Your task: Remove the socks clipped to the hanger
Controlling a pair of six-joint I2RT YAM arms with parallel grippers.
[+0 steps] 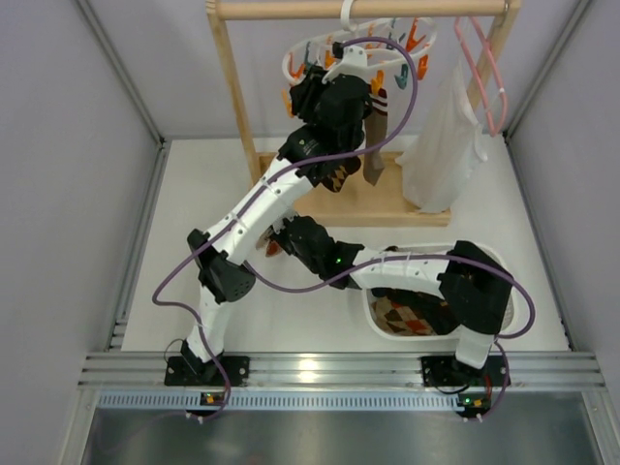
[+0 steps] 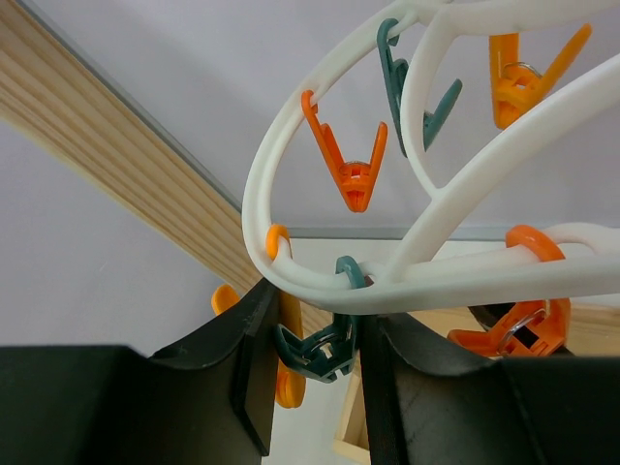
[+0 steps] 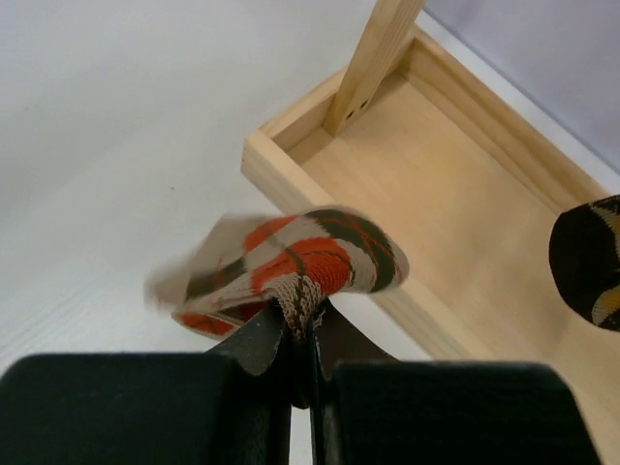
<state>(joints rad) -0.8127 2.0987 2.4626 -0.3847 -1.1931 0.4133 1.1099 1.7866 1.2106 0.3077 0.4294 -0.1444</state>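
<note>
The white oval hanger (image 1: 387,37) hangs from the wooden rack's top bar, with orange and teal clips. My left gripper (image 1: 308,92) is raised to it. In the left wrist view its jaws (image 2: 318,312) press on a teal clip (image 2: 325,351) under the hanger ring (image 2: 291,281). A brown sock (image 1: 376,145) and an argyle sock (image 1: 339,176) still hang below the hanger. My right gripper (image 1: 283,240) is low over the table. It is shut (image 3: 302,315) on an orange, tan and dark argyle sock (image 3: 310,257), which also shows in the top view (image 1: 272,249).
A white basket (image 1: 373,312) at the front right holds argyle socks under my right arm. The wooden rack's base tray (image 3: 455,184) lies just beyond the held sock. A white garment (image 1: 446,145) hangs on a pink wire hanger (image 1: 484,68) at the right.
</note>
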